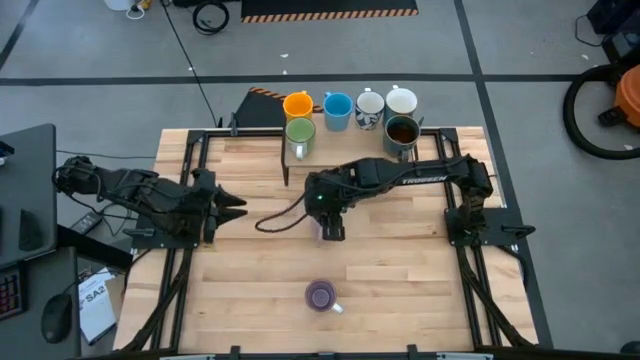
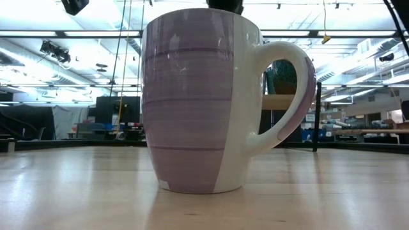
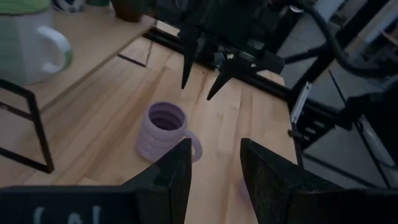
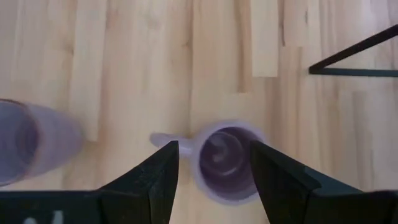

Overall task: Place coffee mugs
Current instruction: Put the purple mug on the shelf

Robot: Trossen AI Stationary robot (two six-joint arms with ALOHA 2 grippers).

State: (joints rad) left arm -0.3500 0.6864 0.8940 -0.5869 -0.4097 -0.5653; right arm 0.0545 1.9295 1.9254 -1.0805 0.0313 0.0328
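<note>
High view: a lilac mug (image 1: pixel 321 295) is seen upright on the wooden table (image 1: pixel 400 300) near its front edge, mouth up, its handle turned toward the table's right side and slightly to the front. A second lilac mug (image 4: pixel 229 162) is shown in the right wrist view, also upright, directly beneath the right gripper (image 1: pixel 331 230), which hangs over the middle of the table. Its fingers are partly open well above the mug, and no contact with the mug can be made out. The handle of this mug is pointed toward the front of the table. Its inside appears empty.

At the back of the table a cluster of mugs is gathered: a green mug (image 1: pixel 300 135), an orange mug (image 1: pixel 298 105), a blue mug (image 1: pixel 337 109), two white mugs (image 1: pixel 385 103) and a dark mug (image 1: pixel 401 133), all upright. Whether anything is inside them cannot be told.

The left gripper (image 1: pixel 232 206) is held at the table's left side, fingers parted, nothing between them.

In the low view the front lilac mug is shown close up, its handle toward the picture's right.
</note>
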